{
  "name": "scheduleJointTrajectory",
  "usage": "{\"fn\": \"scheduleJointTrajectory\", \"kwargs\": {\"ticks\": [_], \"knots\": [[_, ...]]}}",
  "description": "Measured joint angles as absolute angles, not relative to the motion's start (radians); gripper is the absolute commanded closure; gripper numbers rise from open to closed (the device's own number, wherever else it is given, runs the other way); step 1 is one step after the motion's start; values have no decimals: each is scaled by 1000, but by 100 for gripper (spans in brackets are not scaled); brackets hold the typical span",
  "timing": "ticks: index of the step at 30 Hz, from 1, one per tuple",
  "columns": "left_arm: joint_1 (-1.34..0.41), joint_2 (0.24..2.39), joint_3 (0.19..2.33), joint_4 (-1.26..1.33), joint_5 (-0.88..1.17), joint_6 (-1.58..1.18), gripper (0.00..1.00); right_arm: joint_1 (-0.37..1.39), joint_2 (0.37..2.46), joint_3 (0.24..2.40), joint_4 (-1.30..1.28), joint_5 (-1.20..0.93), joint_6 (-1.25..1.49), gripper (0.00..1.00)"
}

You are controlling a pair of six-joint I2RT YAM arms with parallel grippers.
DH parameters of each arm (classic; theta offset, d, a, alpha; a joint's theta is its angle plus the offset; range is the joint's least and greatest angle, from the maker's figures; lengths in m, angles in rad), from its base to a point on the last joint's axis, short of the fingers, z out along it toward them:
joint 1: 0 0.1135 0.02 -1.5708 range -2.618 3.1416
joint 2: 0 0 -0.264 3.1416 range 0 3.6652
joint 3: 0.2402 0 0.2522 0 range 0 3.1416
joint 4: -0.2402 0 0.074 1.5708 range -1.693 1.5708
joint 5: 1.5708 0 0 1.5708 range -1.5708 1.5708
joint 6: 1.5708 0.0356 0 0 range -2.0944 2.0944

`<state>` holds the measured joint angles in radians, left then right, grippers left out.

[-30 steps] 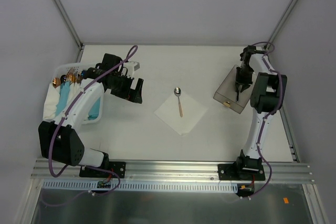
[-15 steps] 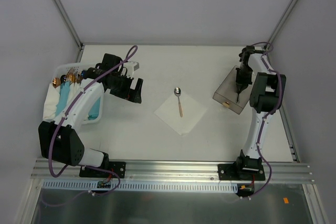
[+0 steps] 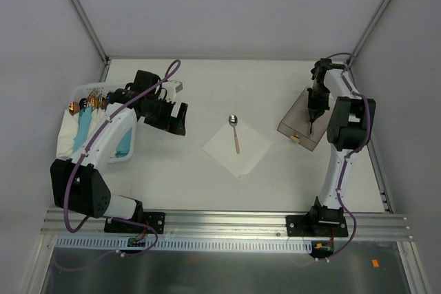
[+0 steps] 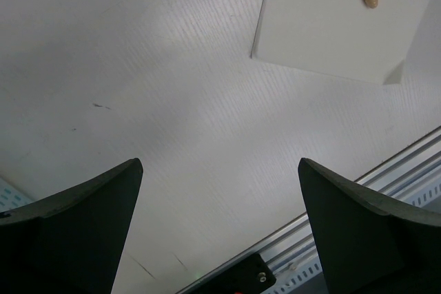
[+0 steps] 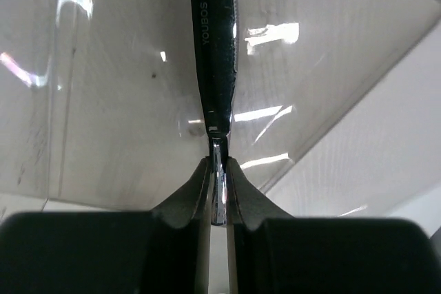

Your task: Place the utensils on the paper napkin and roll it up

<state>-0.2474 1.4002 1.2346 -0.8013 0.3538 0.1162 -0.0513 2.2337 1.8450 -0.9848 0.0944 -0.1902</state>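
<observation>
One spoon point(image 3: 236, 133) lay on the single white paper napkin point(image 3: 242, 153) at the middle of the table point(image 3: 207, 80). Its silvery bowl reached just past the napkin's far corner and its coppery handle ran toward the sheet's centre. The napkin lay flat and unrolled, turned corner-on like a diamond.

A second utensil, one dark, shiny knife point(image 5: 213, 32) seen flat-on, was pinched at its narrow neck by the right gripper point(image 5: 218, 170), jaws nearly together, over the one clear plastic tray point(image 3: 292, 122) on the right.

The left gripper point(image 3: 176, 118) hung spread wide with nothing in it, left of the napkin.

One white basket point(image 3: 69, 144) at the left edge held two light-blue bundles point(image 3: 84, 129) and coppery utensil ends point(image 3: 93, 101) too small to count.
</observation>
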Motion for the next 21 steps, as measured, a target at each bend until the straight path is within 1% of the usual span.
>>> {"fn": "scheduleJointTrajectory", "kwargs": {"ticks": [8,14,17,21], "knots": [[-247,1401,1235,-801,354,115,1,-51,2053,1822,-1001,99,-188,100],[-247,1401,1235,-801,332,110,1,-41,1911,1754,-1010,101,-184,100],[-247,1401,1235,-801,330,102,1,-7,1847,1732,-1016,100,-175,100],[-247,1408,1246,-803,320,93,1,86,1769,1702,-1009,89,-144,100]]}}
